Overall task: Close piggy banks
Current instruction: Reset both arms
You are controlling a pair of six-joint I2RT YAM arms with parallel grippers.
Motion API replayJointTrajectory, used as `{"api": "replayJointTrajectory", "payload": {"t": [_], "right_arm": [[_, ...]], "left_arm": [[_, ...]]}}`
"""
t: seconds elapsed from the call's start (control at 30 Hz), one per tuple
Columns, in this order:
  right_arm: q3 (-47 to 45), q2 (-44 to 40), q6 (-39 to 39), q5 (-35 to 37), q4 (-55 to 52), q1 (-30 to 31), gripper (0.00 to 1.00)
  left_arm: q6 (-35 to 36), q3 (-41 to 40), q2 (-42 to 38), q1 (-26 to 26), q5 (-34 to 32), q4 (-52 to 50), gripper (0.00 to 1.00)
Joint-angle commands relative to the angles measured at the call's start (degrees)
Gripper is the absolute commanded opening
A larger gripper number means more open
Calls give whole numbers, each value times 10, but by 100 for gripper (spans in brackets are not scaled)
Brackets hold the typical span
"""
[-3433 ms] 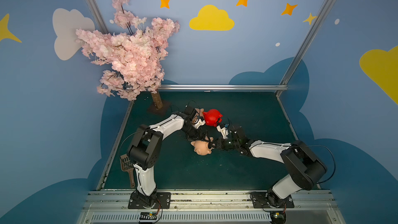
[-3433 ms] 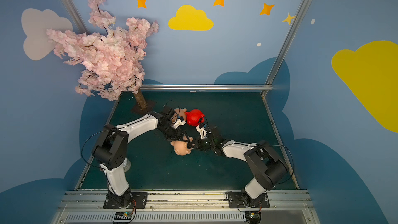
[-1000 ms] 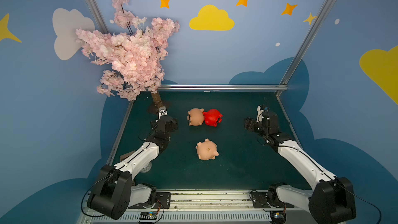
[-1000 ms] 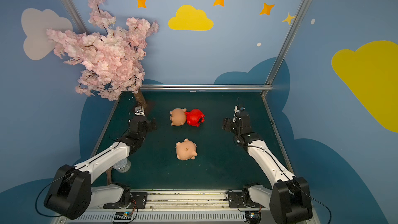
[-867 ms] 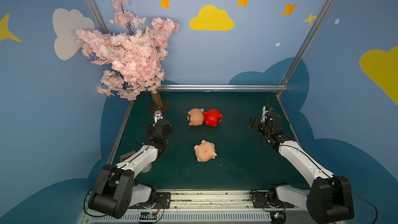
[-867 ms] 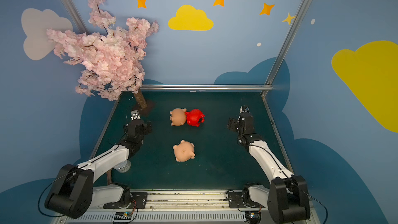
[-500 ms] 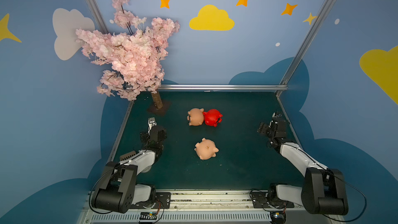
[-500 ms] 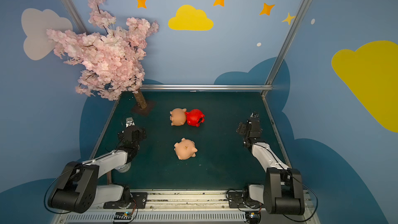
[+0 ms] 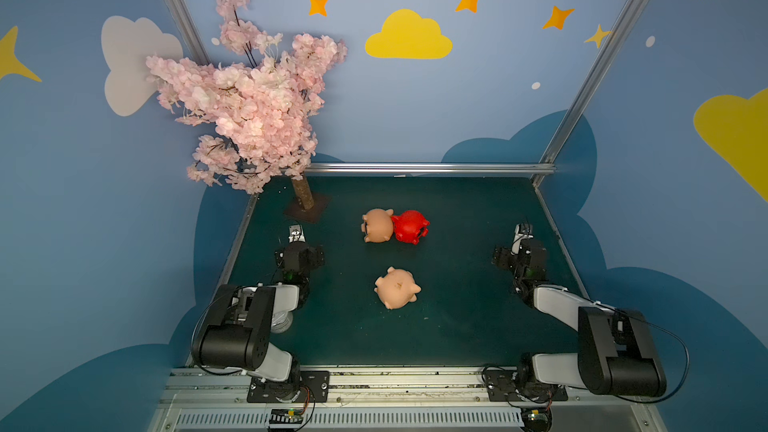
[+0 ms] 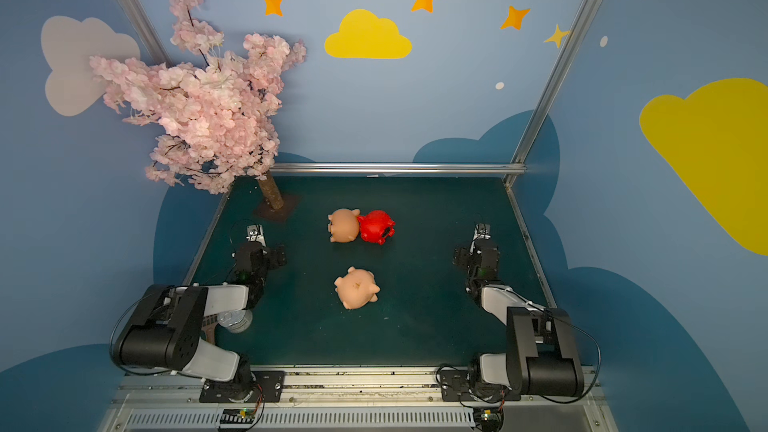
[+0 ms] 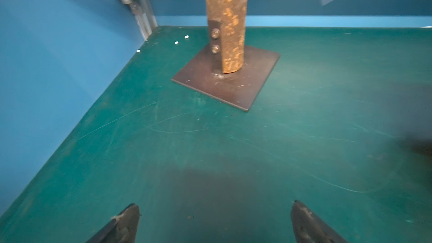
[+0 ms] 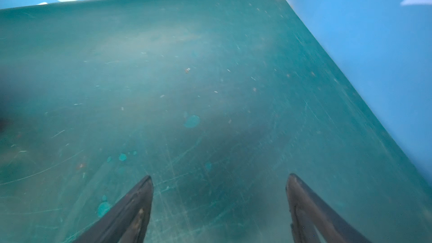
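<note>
both arms pulled back to the dark green mat edges. left gripper and right gripper spread, empty. we judge the near peach-pink plastic piggy bank released, closing likely done.

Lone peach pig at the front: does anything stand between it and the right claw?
Nothing visible does. The lone peach pig lies alone on the green mat; the open right claw is near the mat's right edge, only bare mat between.

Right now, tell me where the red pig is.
In both top views the red pig lies at the table's far middle, touching a pink pig on the side toward the tree.
</note>
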Motion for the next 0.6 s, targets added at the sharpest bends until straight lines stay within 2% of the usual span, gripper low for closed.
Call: {"api": "replayJointTrajectory", "payload": {"t": [0.0, 0.07, 0.13, 0.57], "right_arm": [[-1, 31, -28, -38, 69, 3, 88], [-2, 56, -37, -53, 98, 3, 88], [8, 56, -42, -63, 72, 3, 89], [16, 59, -47, -53, 63, 10, 88]], "left_arm": [[15, -2, 1, 7, 63, 44, 100], [23, -16, 14, 9, 83, 81, 100], [23, -18, 23, 9, 83, 95, 100], [23, -16, 21, 9, 83, 86, 100]]}}
